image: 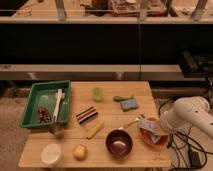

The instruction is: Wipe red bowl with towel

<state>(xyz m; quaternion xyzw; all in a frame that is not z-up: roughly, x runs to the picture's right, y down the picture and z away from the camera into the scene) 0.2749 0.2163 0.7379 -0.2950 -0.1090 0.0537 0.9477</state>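
The gripper [159, 128] reaches in from the right and angles down over the red bowl [157, 142], likely so the towel [148, 124] can be pressed against the bowl's inside and rubbed around. Its jaws are pinched tight on the towel, which bunches out just left of the tips, over the bowl directly beneath. The dark bowl [119, 144] sits near, to the gripper's left. The sponge [129, 104] lies farther back, apart.
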